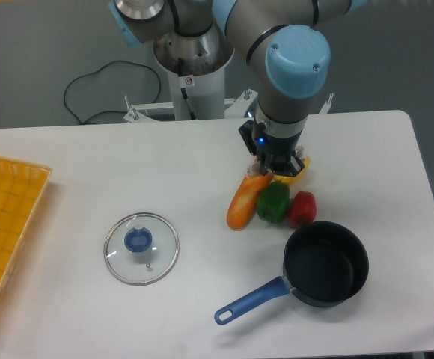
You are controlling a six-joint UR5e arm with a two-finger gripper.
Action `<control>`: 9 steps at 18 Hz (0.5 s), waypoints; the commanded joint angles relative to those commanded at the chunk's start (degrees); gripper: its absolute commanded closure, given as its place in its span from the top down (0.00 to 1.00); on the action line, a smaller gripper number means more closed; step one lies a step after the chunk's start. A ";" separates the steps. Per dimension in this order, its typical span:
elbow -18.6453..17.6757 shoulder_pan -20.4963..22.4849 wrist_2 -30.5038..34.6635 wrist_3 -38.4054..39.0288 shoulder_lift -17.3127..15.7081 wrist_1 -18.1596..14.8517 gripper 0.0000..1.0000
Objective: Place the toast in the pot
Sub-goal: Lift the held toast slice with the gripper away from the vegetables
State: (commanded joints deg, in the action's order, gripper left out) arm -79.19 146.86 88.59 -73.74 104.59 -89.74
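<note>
The pot [326, 263], a small black saucepan with a long blue handle [251, 301], stands empty at the front right of the table. The toast does not show as such. Only a yellowish edge [298, 174] peeks out from under the gripper, and I cannot tell what it is. My gripper [275, 167] points straight down behind the pot, high above the table. The wrist hides its fingers, so I cannot tell whether they are open or shut.
An orange baguette-shaped loaf [245, 202], a green pepper [274, 202] and a red pepper [302, 208] lie clustered just behind the pot. A round glass lid with a blue knob [141, 247] lies to the left. An orange tray [7, 239] sits at the left edge.
</note>
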 joint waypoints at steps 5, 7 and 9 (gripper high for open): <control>2.19 -0.09 0.00 0.09 0.96 -0.09 0.00; 3.33 0.00 -0.35 0.09 1.23 0.17 0.00; 4.30 0.26 -0.53 0.09 1.67 0.44 0.00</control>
State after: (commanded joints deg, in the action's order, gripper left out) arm -74.89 147.13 88.07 -73.65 106.26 -89.30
